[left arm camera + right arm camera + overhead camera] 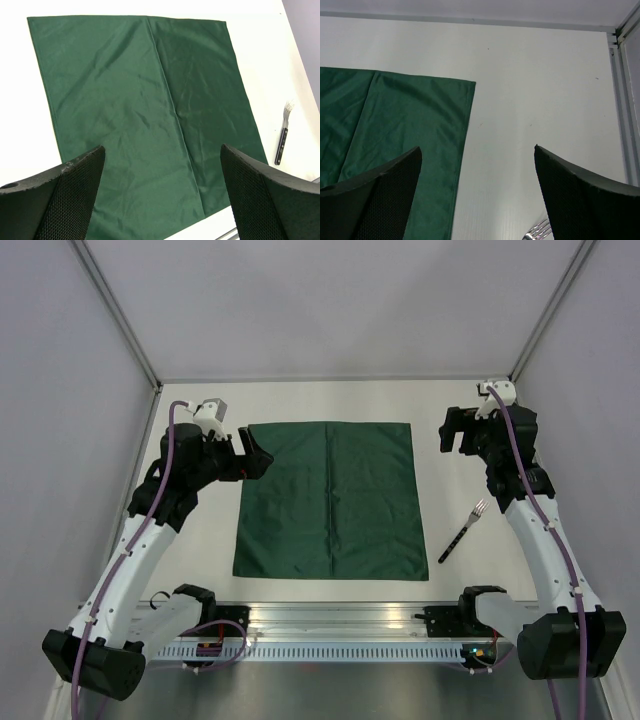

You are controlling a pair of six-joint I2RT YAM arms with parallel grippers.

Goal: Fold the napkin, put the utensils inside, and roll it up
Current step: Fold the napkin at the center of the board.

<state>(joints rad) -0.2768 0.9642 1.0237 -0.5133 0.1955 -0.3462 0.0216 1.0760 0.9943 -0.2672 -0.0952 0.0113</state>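
**Top external view.** The napkin [328,500] lay flat and unfolded at the centre of the counter [200,560], with a faint crease running top to bottom. The fork [463,532] lay right of it, apart from the cloth, tines toward the upper right. The left claw [250,455] sat at the napkin's upper left corner. The right claw [455,430] hung over bare counter, just off the upper right corner.

**Left wrist view.** The left claw [162,147] was spread wide and held nothing; its fingers [70,195] framed the napkin [145,115] from above. It was not in contact with the cloth. The fork [283,137] showed at the right edge.

**Right wrist view.** The right claw [477,147] was likewise spread wide and empty. The napkin [395,115] filled the left of the frame, and the fork [540,231] tines showed at the bottom.

**Handling.** The napkin appeared thin, light and limp (its slight sheen suggests it may slide on the counter). A pinch at a corner or edge is advised. The fork looked stiff and slim; grasping the handle is advised.
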